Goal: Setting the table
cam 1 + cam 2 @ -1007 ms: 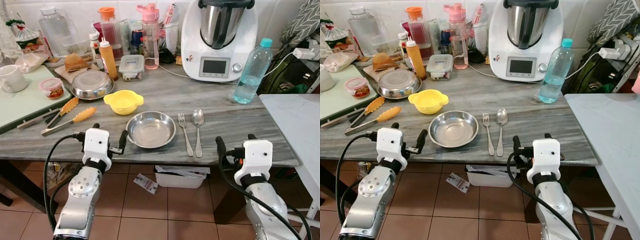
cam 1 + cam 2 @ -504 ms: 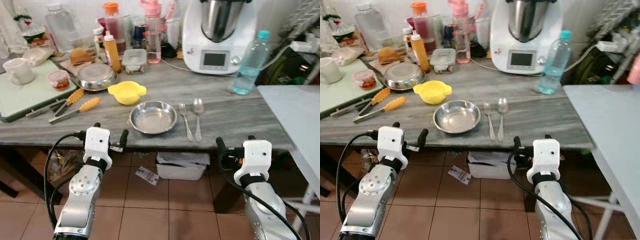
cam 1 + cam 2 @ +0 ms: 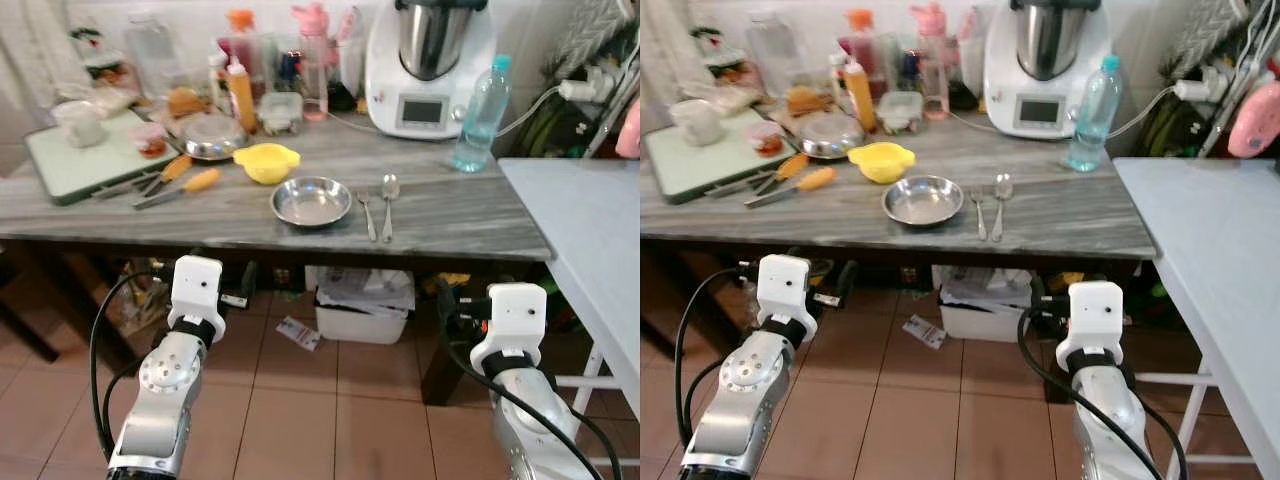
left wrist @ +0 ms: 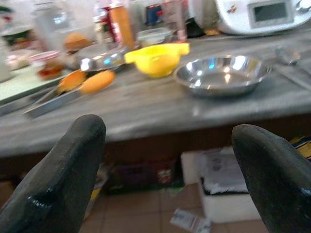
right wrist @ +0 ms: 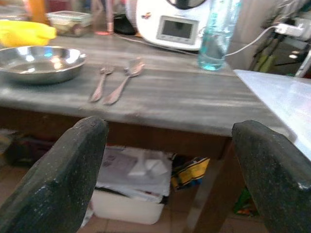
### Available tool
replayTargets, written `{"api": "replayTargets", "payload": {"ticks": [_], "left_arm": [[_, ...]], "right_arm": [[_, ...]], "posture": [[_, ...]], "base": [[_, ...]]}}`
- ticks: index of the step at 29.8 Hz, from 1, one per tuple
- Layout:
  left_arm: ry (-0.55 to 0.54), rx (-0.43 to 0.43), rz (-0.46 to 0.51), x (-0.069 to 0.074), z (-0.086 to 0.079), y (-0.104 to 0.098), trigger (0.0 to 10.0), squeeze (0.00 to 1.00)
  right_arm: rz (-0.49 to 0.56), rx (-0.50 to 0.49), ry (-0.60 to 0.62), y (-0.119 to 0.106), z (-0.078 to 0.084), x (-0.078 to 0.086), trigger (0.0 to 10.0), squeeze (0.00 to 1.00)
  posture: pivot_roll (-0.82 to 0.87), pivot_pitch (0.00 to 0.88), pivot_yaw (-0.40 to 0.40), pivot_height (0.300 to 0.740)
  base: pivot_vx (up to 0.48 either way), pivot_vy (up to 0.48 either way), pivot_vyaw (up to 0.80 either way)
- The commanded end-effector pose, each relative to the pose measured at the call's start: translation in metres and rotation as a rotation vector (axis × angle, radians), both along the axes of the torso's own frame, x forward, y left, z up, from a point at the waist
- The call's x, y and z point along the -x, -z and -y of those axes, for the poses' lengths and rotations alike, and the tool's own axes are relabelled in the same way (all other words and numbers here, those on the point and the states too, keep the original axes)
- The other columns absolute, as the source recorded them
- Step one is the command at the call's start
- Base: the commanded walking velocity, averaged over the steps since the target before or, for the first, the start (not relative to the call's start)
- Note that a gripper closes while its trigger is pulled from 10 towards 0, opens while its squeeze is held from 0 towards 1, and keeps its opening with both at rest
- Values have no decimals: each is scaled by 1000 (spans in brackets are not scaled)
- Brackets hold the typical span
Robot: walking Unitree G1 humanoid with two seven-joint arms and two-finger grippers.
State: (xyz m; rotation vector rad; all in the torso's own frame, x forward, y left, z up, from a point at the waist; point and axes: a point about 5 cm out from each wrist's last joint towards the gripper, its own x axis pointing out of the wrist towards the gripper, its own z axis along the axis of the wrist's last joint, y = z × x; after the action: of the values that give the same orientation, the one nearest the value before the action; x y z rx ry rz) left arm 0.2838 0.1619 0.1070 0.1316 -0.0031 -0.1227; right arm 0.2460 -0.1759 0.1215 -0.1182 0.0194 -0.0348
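A steel bowl point(image 3: 311, 200) sits near the front edge of the grey marble table point(image 3: 450, 215). A fork point(image 3: 365, 212) and a spoon point(image 3: 388, 195) lie side by side just to its right. A yellow bowl point(image 3: 266, 162) stands behind it to the left. My left gripper point(image 4: 167, 132) is open and holds nothing. It hangs a little above table height, in front of the table's edge. My right gripper point(image 5: 170, 127) is likewise open with nothing in it, in front of the table, facing the fork and spoon.
A white kitchen machine point(image 3: 430, 50), a water bottle point(image 3: 478, 115) and several bottles line the back. Orange-tipped tongs point(image 3: 180, 185), a lidded steel bowl point(image 3: 212, 138) and a green tray point(image 3: 85, 165) lie to the left. A white table point(image 3: 600, 240) stands at the right. A white bin point(image 3: 365, 305) is under the table.
The whole view has drawn back from the table, which now looks smaller and farther. Both grippers, once nearer its front edge, now sit farther back from it. Nothing on the table moved.
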Motion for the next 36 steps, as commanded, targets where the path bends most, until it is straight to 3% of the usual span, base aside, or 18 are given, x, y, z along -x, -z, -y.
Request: {"api": "replayTargets", "payload": {"ticks": [1, 9, 12, 20, 30, 36], "left_arm": [[4, 2, -4, 0, 1, 0, 10000, 0], [3, 2, -6, 0, 1, 0, 10000, 0], [20, -4, -12, -3, 4, 0, 10000, 0], [40, -3, -4, -4, 6, -1, 10000, 0], [94, 20, 1, -4, 12, -3, 10000, 0], [108, 28, -7, -5, 14, -3, 10000, 0]], "right_arm": [[-6, -2, 1, 1, 1, 0, 10000, 0], [-6, -2, 2, 1, 1, 0, 10000, 0], [-29, -100, -49, 2, -8, -3, 10000, 0], [-29, -132, -65, 0, -9, -4, 10000, 0], [-1, -22, -14, -3, -3, -9, 10000, 0], [23, 26, -2, -7, 0, -11, 10000, 0]], "posture": [[-99, 0, 52, 740], [-99, 0, 52, 740], [-107, 0, 63, 740], [-107, 0, 63, 740], [-111, 0, 64, 740], [-116, 0, 66, 740]], "base": [[-304, 0, 0], [-304, 0, 0], [-312, 0, 0], [-298, 0, 0], [0, 0, 0], [0, -328, 0]]}}
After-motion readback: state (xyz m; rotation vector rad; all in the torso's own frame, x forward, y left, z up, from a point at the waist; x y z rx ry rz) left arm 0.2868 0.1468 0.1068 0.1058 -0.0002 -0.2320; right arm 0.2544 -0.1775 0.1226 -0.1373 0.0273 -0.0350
